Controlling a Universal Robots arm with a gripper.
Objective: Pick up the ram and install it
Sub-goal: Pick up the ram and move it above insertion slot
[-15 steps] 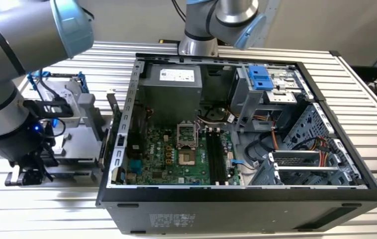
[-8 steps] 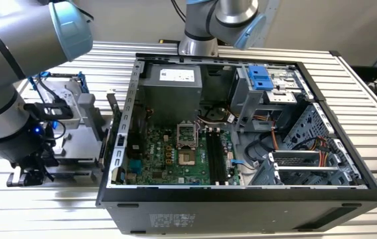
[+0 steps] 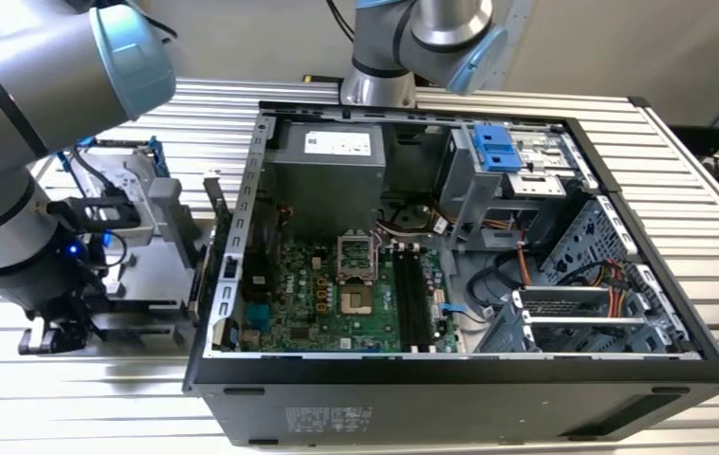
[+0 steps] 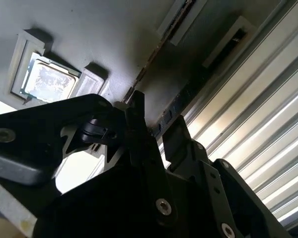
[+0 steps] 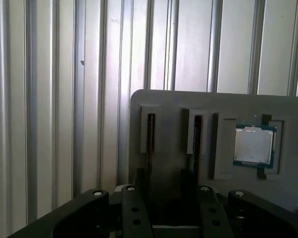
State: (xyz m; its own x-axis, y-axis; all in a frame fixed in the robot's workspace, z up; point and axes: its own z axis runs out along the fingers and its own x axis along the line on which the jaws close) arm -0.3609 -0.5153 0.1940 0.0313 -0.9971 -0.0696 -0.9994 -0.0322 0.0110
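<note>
Ribbed tabletop (image 5: pixel 49 99) at nine o'clock of the computer case (image 3: pixel 461 389) carries a grey tray (image 5: pixel 174 104) whose slot stands the ram (image 5: pixel 150 131) on edge, evidently for pinching; the gripper (image 5: pixel 164 176) hovers close, jaws apart.

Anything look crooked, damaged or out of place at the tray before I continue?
Nothing stands out. The ram stands straight in its slot in the grey tray, the processor chip lies flat in its pocket, and the gripper hangs by that slot.
</note>
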